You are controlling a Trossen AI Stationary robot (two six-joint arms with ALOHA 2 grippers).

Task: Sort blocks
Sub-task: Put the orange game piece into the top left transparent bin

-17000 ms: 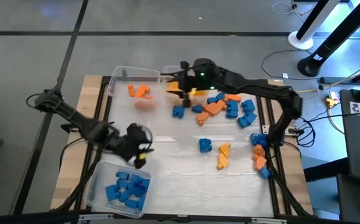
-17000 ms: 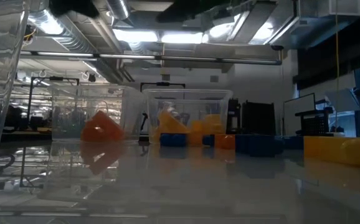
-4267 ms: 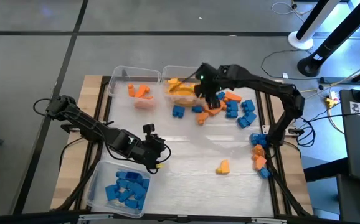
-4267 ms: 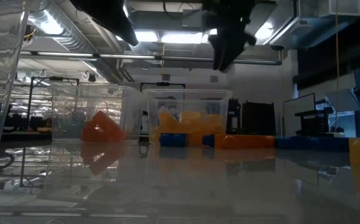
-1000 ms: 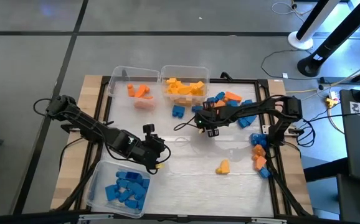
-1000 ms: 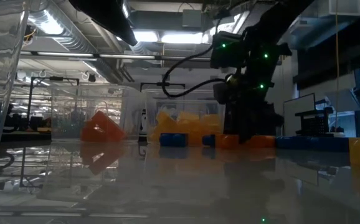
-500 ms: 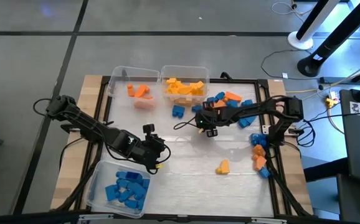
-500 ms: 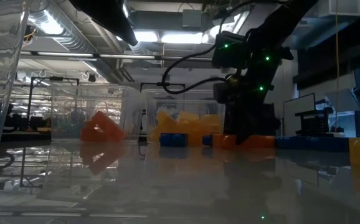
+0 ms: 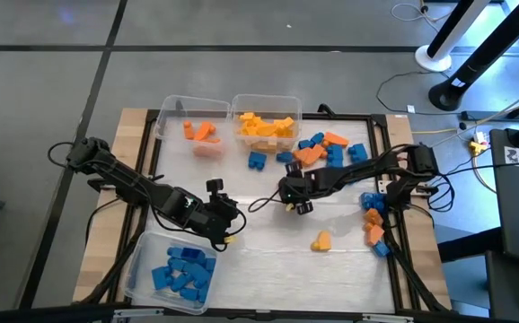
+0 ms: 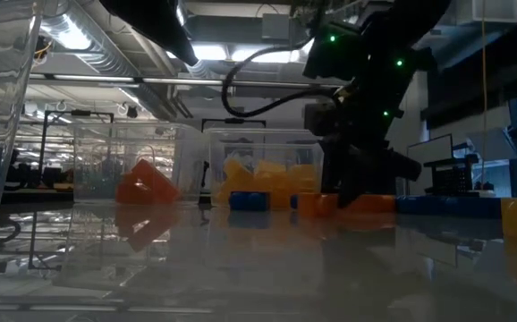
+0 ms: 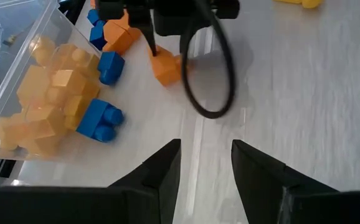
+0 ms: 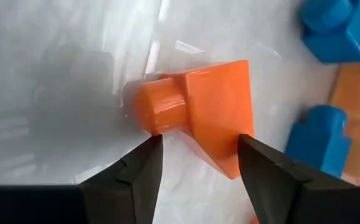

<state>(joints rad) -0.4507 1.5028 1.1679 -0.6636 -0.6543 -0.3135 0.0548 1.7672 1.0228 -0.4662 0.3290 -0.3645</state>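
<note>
Main risk was a bad pinch: the right gripper (image 12: pixel 194 163) stood over a single orange block (image 12: pixel 200 122) on the table with its fingers parted and straddling it, nothing held yet. The block lay skewed between the fingertips, its round stud jutting sideways toward one of them, so closing there looked likely to press on the stud, twist the block and let it squirt away. Two blue blocks (image 12: pixel 337 26) lay just beside the orange block and a nudge could shove them. The glossy table sheet (image 9: pixel 268 242) looked slippery, which would help a slide. Seen from above, the right gripper (image 9: pixel 297 190) sat below the yellow-block bin (image 9: pixel 238 115), just off the loose blue and orange pile (image 9: pixel 331 152). The orange block was a small chunky brick with smooth shiny plastic, sharp edges and one stud showing. The left gripper (image 11: pixel 205 163) waited with fingers apart and empty, between the yellow-block bin and the blue-block bin (image 9: pixel 134 269), closer to the latter. The left wrist view caught the orange block (image 11: pixel 165 67) under the other arm's fingers, near two blue blocks.
</note>
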